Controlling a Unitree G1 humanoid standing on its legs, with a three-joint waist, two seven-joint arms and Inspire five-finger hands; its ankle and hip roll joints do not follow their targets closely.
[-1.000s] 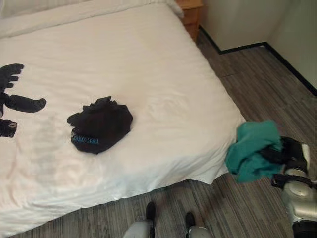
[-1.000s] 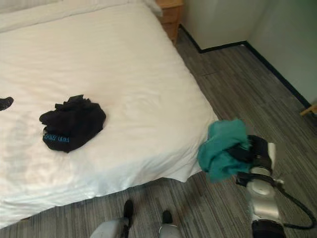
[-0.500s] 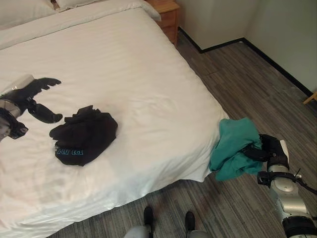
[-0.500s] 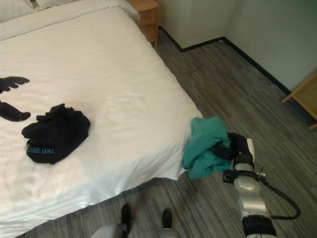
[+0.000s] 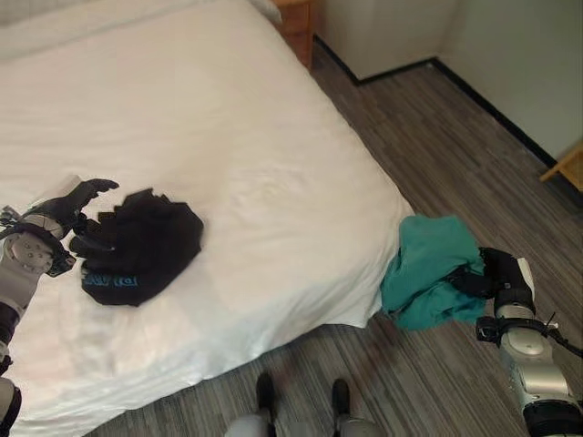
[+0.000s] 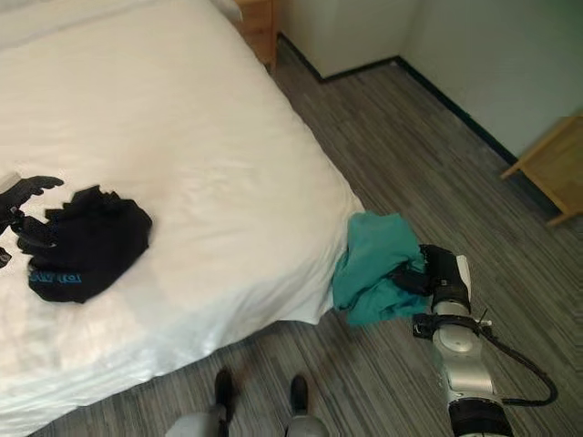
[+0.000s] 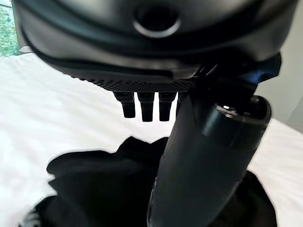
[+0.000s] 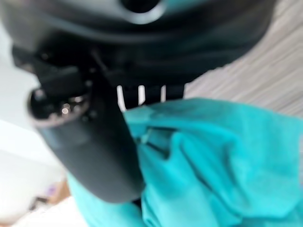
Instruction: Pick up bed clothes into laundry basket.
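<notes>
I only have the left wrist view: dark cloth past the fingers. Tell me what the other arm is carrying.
Observer: The right hand is shut on a teal garment, held off the bed's corner above the floor.
Operator: Confirm whether my left hand has the black one.
Observer: Not gripped; the left hand is open at the edge of the black garment, which lies bunched on the white bed.
Operator: Report any basket.
Observer: None shows in the views; a wooden nightstand stands by the bed's far corner.
</notes>
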